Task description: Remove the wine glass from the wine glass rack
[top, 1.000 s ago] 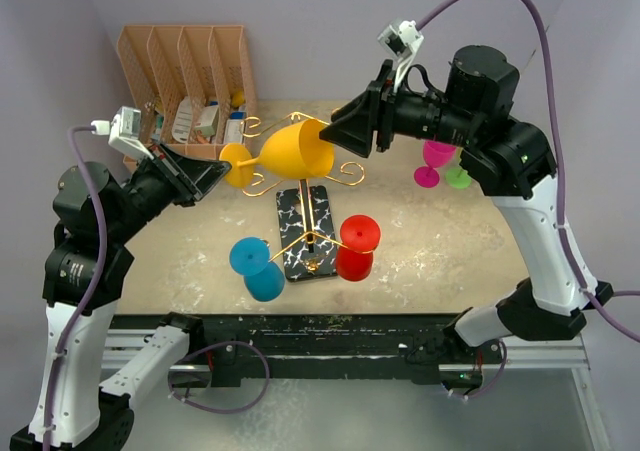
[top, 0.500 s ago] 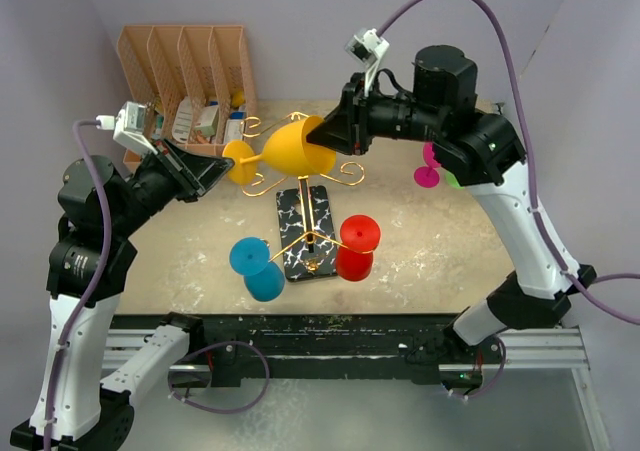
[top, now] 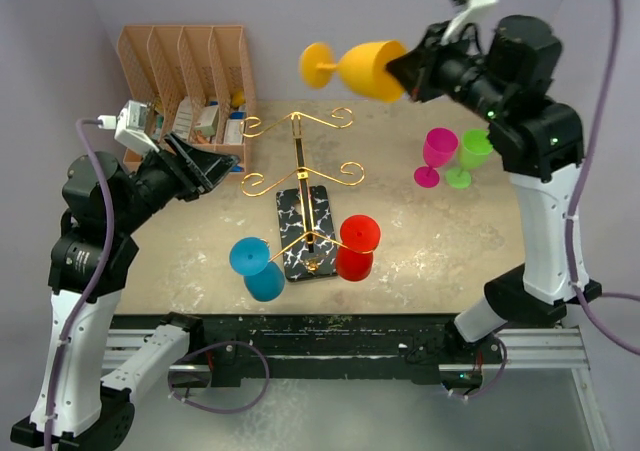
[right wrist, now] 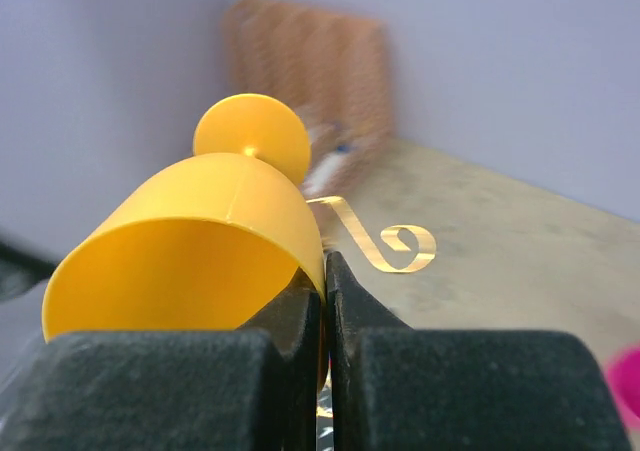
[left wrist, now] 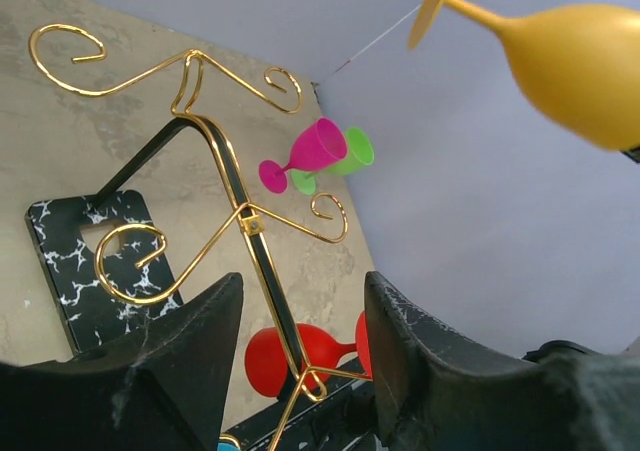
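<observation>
A yellow wine glass [top: 362,68] hangs in the air on its side, up and to the right of the wine glass rack [top: 303,186], clear of its hooks. My right gripper [top: 402,74] is shut on the bowl's rim, one finger inside the bowl [right wrist: 200,251] and one outside. The yellow glass [left wrist: 570,61] also shows high in the left wrist view. My left gripper [top: 212,168] stands open and empty to the left of the rack's gold arms [left wrist: 200,81]. A red glass [top: 355,249] and a blue glass [top: 257,268] hang low on the rack.
A pink glass [top: 434,153] and a green glass [top: 468,156] stand on the table at the right. The peach slotted organiser [top: 185,86] with small items sits at the back left. The rack's black marble base [top: 310,233] lies mid-table.
My right gripper shut on the yellow glass's rim and carried it to the back right. My left gripper let go of the glass's foot and opened.
</observation>
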Controlling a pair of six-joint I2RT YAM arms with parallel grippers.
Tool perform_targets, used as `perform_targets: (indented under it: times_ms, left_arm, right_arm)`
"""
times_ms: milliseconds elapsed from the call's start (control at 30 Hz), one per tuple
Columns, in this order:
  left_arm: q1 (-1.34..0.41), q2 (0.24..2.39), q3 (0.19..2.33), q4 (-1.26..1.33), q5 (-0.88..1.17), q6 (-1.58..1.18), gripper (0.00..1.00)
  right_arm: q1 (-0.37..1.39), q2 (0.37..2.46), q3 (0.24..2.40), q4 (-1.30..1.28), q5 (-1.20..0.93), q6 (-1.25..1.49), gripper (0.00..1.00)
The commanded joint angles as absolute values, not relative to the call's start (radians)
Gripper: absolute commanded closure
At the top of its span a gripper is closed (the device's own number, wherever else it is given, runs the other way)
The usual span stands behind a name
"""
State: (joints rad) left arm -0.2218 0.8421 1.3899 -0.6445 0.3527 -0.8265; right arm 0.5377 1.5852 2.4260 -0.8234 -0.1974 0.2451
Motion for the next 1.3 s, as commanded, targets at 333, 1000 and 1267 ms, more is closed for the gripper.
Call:
perform_targets:
  times_ms: [333,1000,1267]
  left_arm:
    - [-0.219,0.781,1.449,-0.752,0.219,-0.715,0.44]
    - [-0.219,0.666,1.423,-0.912,0.077,-0.593,0.44]
    - [-0.219,0.648,1.413,-0.934,0.064,-0.592,0.44]
  right_arm:
    - [0.109,1.689,2.290,-0.883,-0.057,0.264,1.00]
    - [0.267,1.882,2.045,-0.901,0.245,0.202,1.00]
    - [0.267,1.977,2.070,-0.908,0.284,0.217,1.00]
